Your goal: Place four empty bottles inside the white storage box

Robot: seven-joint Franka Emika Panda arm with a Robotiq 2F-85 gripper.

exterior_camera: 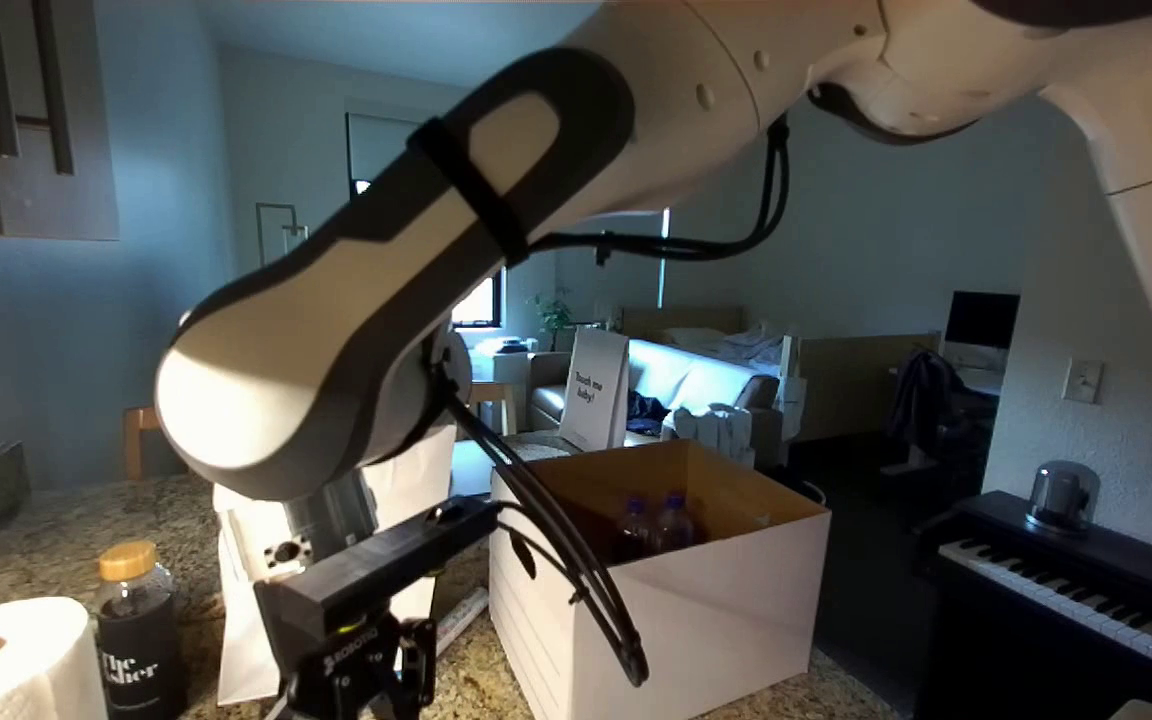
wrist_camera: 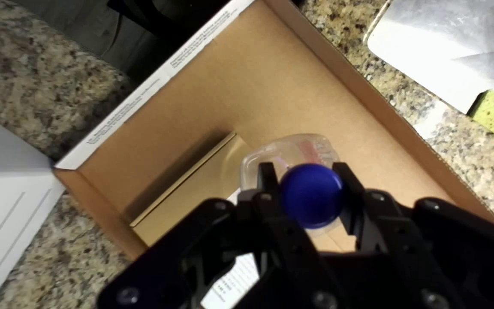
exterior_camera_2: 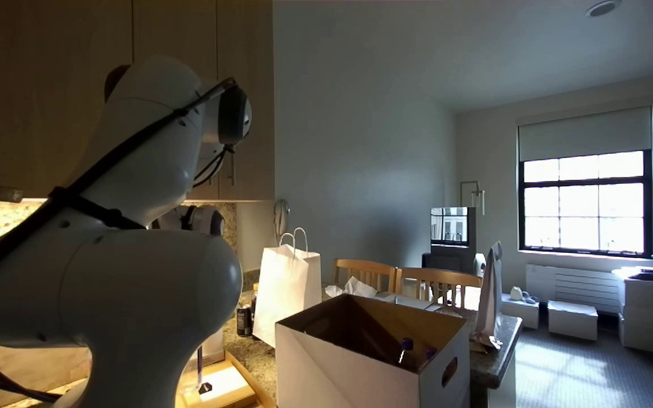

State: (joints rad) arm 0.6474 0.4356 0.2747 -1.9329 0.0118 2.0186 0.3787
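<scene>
While two bottles point(exterior_camera: 674, 525) sit in the white box point(exterior_camera: 726, 625), the end effector point(wrist_camera: 307, 182) grips a third bottle point(wrist_camera: 287, 148) by its blue cap point(wrist_camera: 312, 195)

As the wrist view shows, the fingers point(wrist_camera: 267, 175) are closed on either side of the cap, and the clear body of the held bottle appears beneath them. Under the end effector lies a shallow cardboard tray point(wrist_camera: 247, 81); whether the base of the bottle touches it cannot be told. A flat gold-brown piece point(wrist_camera: 187, 184) lies in the tray, left of the end effector in that view, and the speckled surface point(wrist_camera: 37, 73) shows around the tray.

To the right of the end effector in an exterior view stands the white box, apart from it. Both exterior views show the two bottles inside, caps up and near each other, their lower parts hidden by the box wall. Just behind the end effector is a paper bag point(exterior_camera: 416, 470); to its left are a dark jar point(exterior_camera: 141, 645) and, farther out, a paper roll point(exterior_camera: 31, 665).
</scene>
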